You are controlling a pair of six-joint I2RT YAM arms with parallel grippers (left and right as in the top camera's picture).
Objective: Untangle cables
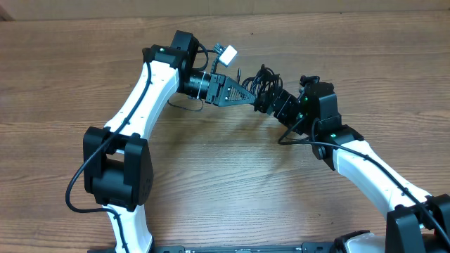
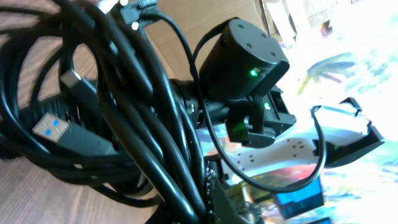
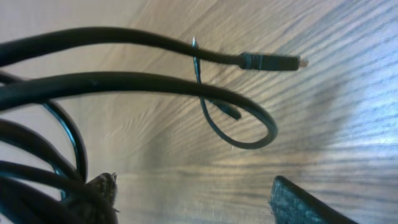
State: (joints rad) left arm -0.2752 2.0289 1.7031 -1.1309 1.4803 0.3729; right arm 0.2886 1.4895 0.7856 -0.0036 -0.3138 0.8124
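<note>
At the tip of the left gripper (image 1: 249,96), seen from overhead, we find the cables (image 1: 264,77) bunched in one knot, with the right gripper (image 1: 269,102) just beyond them. From the left wrist, loops crowd the lens, a blue-tongued plug (image 2: 53,127) among them; the jaws are shut, we judge on the bunch. From the right wrist, the fingers (image 3: 301,202) stand wide apart around nothing, and one plug end (image 3: 270,61) juts free. Untangling looks barely started.
</note>
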